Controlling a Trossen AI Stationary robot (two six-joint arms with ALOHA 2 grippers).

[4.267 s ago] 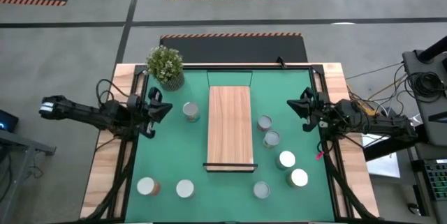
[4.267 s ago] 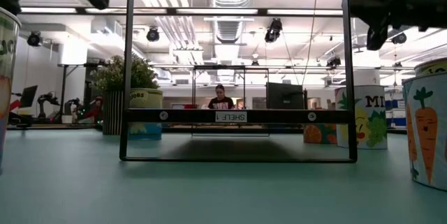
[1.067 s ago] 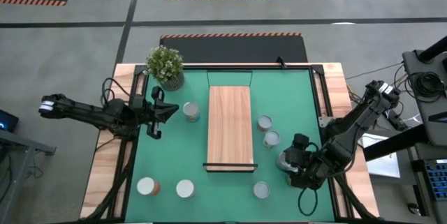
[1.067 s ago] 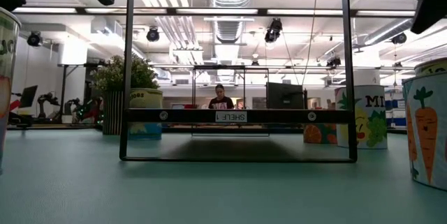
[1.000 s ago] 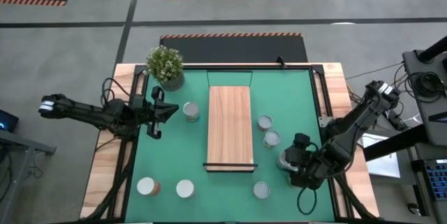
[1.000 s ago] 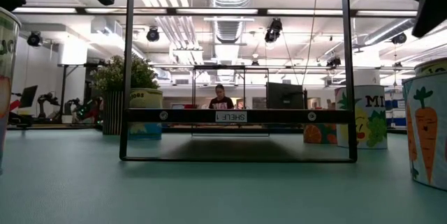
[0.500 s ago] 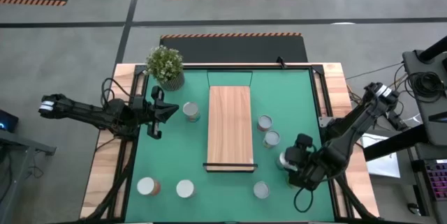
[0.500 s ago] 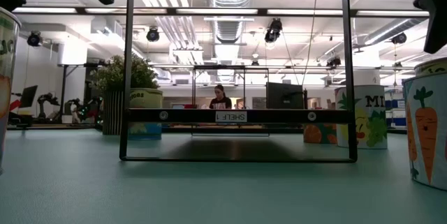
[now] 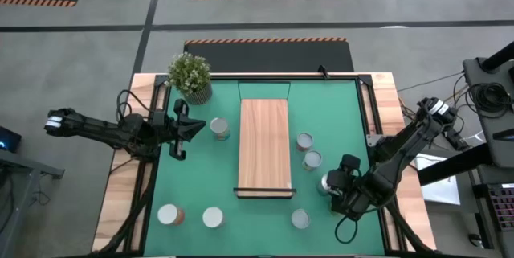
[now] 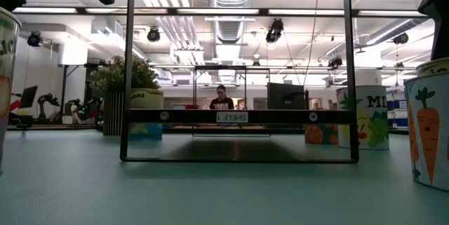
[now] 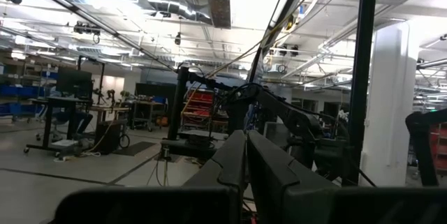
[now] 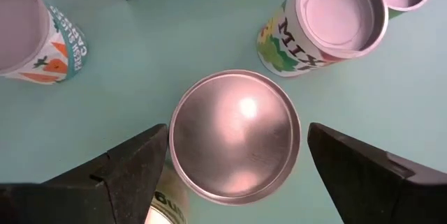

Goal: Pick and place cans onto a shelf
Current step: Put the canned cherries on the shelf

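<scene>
Down at the table's (image 9: 385, 85) near right side, the right pincer (image 12: 234, 147) hangs straight above a silver-topped can (image 12: 235, 135), its fingers (image 12: 133, 165) spread wide apart on either side of the lid — nothing is gripped. In the high view that pincer (image 9: 341, 190) covers the can, just right of the shelf's dark-strip end. Next to it the right wrist view shows a can lettered "MIX" (image 12: 328, 21) and a can with an orange label (image 12: 35, 39).

The shelf (image 9: 264, 146), a light-wood plank, lies down the middle of the green mat (image 9: 193, 169) with no can on it. Two cans (image 9: 303, 141) sit beside its right edge, one can (image 9: 219, 129) near its left edge, and three more (image 9: 212, 217) along the near side. A potted plant (image 9: 190, 76) stands at the far left corner.

The left pincer (image 9: 191, 127) waits over the mat's left edge, fingers (image 11: 230, 165) pressed together — holding nothing.
</scene>
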